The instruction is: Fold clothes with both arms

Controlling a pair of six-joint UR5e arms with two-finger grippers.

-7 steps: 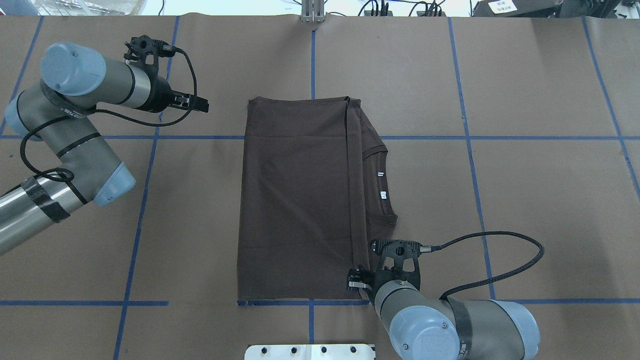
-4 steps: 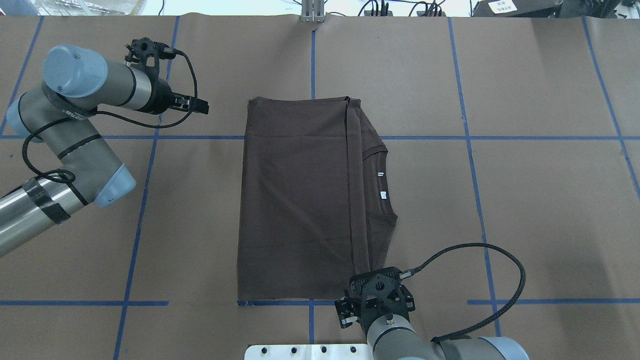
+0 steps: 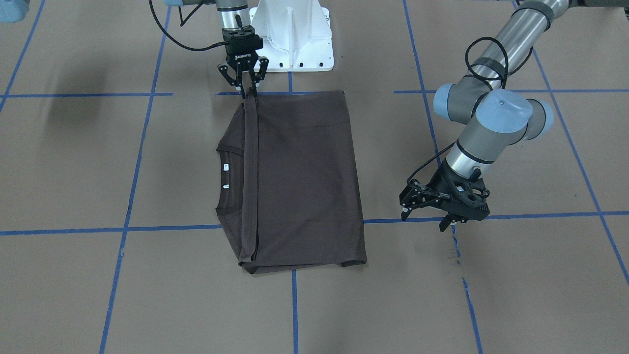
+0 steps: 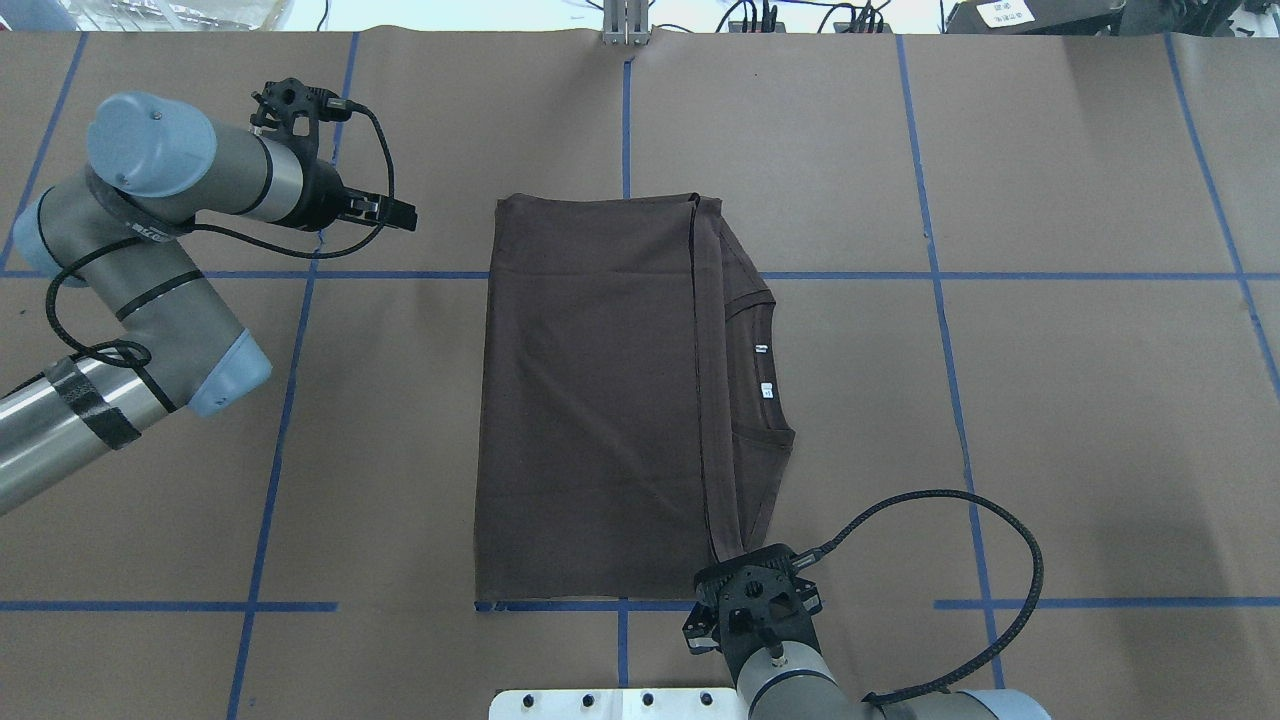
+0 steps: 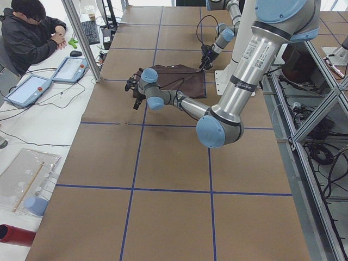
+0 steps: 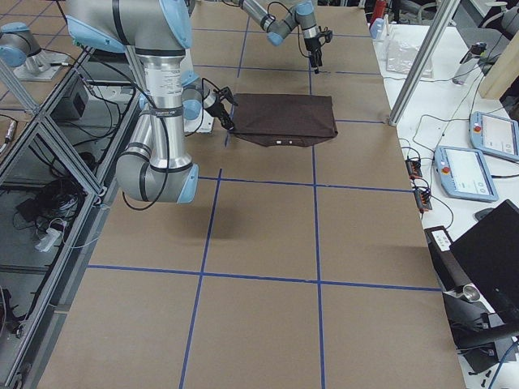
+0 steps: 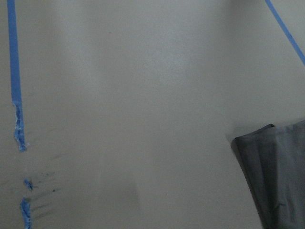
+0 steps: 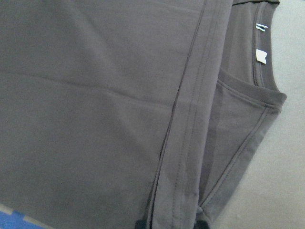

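Brown shirt [image 3: 304, 172] lies folded flat mid-surface [image 3: 491, 295], unmoved. Facing the robot, the right fingers [image 3: 244, 87] point straight down at its corner nearest the base. The left fingers [image 3: 412, 200] hover spread and empty, well aside. Overhead, the right wrist has drawn back and swung upright. Its wrist view shows the tips part-open astride the hem [image 8: 186, 124], not pinching, so it is likely lining up the next fold.

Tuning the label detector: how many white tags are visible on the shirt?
2. Both sit inside the collar of the brown T-shirt: a small tag farther from the robot and a larger tag nearer it. Folded layers may hide more.
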